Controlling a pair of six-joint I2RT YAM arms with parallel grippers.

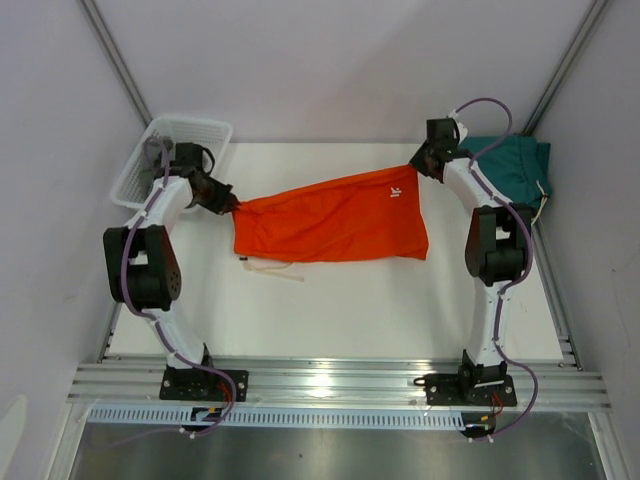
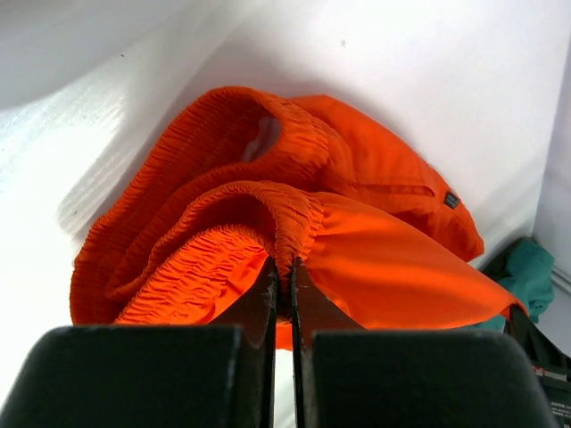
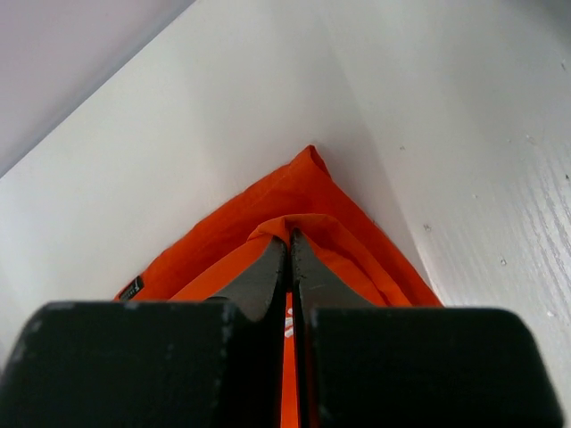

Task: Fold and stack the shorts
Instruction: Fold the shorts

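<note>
The orange shorts [image 1: 335, 222] hang stretched between both arms above the middle of the white table [image 1: 330, 310]. My left gripper [image 1: 232, 206] is shut on the ribbed waistband [image 2: 290, 234] at the left end. My right gripper [image 1: 416, 163] is shut on a leg-hem corner [image 3: 294, 225] at the upper right. A white drawstring [image 1: 272, 268] dangles below the left part of the shorts. The dark teal-green shorts [image 1: 515, 165] lie bunched at the table's back right corner, behind the right arm, and show as a sliver [image 2: 528, 272] in the left wrist view.
A white plastic basket [image 1: 170, 160] stands at the back left corner, close behind the left arm. Grey walls close in the table on three sides. A metal rail [image 1: 330, 385] with both arm bases runs along the near edge.
</note>
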